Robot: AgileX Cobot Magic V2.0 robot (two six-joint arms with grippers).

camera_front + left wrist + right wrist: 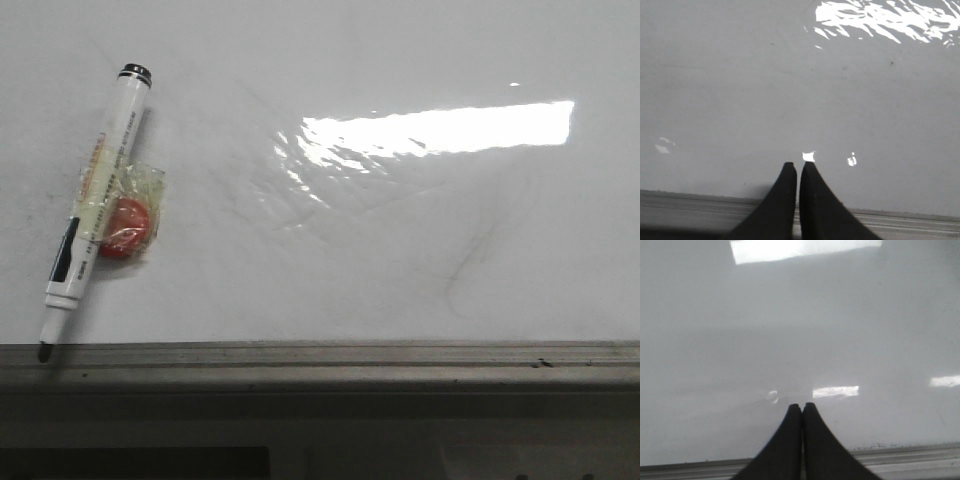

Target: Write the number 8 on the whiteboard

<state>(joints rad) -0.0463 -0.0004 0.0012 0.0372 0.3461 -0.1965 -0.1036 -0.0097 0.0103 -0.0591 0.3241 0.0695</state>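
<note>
Your left gripper (798, 167) has its black fingers pressed together, tips nearly touching, holding nothing. It sits over the whiteboard (740, 100) close to the grey frame strip (690, 210); whether the tips touch the surface you cannot tell. Your right gripper (802, 407) reads the same: fingers closed, nothing pinched, near the frame edge. In the front view, the whiteboard carries only faint grey smears and glare. A marker (95, 205), uncapped, lies at the board's left with its tip at the frame strip. A red round object wrapped in clear tape (128, 224) is stuck against its barrel.
</note>
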